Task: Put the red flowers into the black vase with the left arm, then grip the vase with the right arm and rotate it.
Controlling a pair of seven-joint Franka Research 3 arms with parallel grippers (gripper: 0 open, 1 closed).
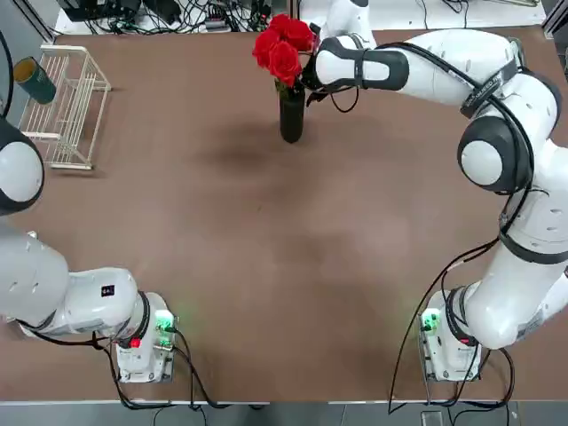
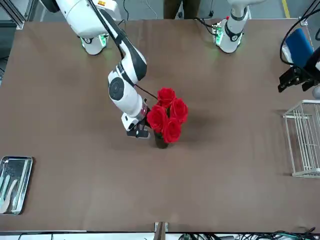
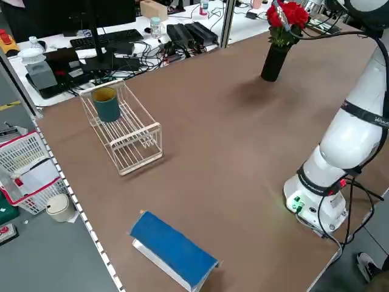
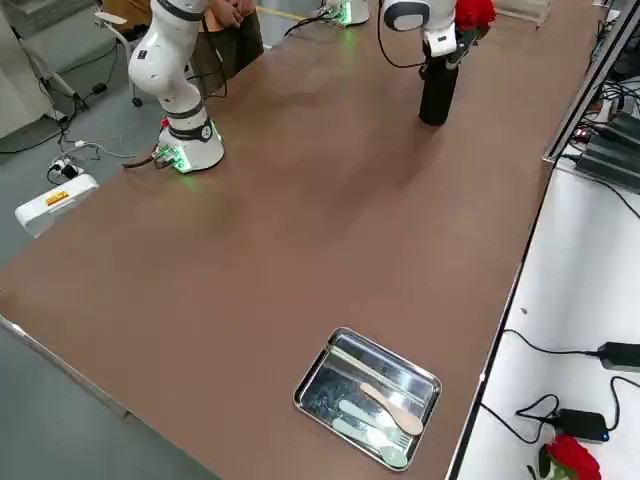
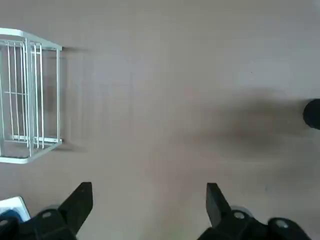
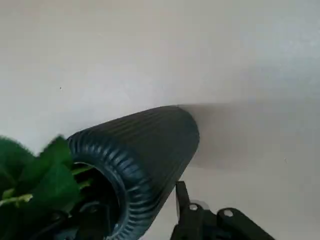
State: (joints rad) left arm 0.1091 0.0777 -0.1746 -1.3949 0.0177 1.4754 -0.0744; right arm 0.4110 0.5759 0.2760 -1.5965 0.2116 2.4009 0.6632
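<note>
The main risk now is a tip-over: the black vase point(image 1: 291, 115) is tall and slim with the red flowers point(image 1: 284, 44) heavy at its mouth, so an off-centre squeeze or a twist that drags the base across the surface point(image 1: 266, 266) could topple it, and a gripper finger could catch a leaf or stem and pull the bunch out.

In the top view the vase stands toward 12 o'clock on the surface, flowers already inside, so the first half of the task looks done. The right gripper point(image 2: 138, 131) sits at the vase's 3 o'clock in that view, right beside its upper part. The right wrist view shows the ribbed rim between the fingers, one finger point(image 6: 182, 200) close to the wall, but whether they are pinching it I cannot tell.

The left gripper point(image 5: 147, 207) is spread wide, holding nothing, raised near 9 o'clock by the wire rack point(image 1: 67, 106), well apart from the vase.
</note>
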